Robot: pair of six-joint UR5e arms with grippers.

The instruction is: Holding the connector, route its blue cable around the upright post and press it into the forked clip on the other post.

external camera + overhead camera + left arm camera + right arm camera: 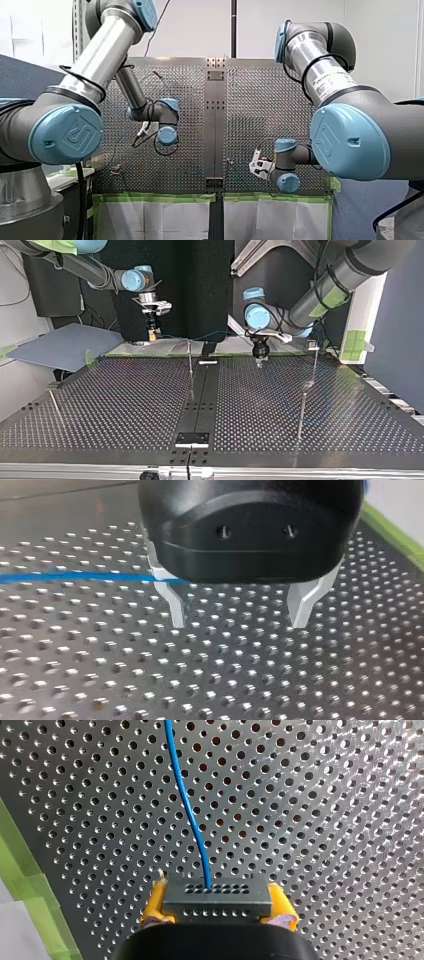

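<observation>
Cable routing at its opening stage: the connector (217,895) is held pinched between the yellow pads (156,904) of my right gripper (217,906), above the perforated table (325,795). The blue cable (187,805) is led out of the connector's face and away across the holes.

In the top view the connector is seen at the far left. The cable is carried rightward from it, low along the far edge of the table, toward my left gripper (237,614). That gripper is poised just over the table with its metal fingers (172,605) spread and the cable between them. The cable is seen crossing one finger into the gap, under the gripper body.

The upright post (190,360) is stood near the far middle of the table. Whether the cable is touching it cannot be told, and no wrap around it is seen. A second post (314,365), at the far right of the top view, is topped by what is judged to be the forked clip (312,345). No cable is seen in it.

By this reading only the grasp is done. The routing round the post and the pressing into the clip are left.
</observation>
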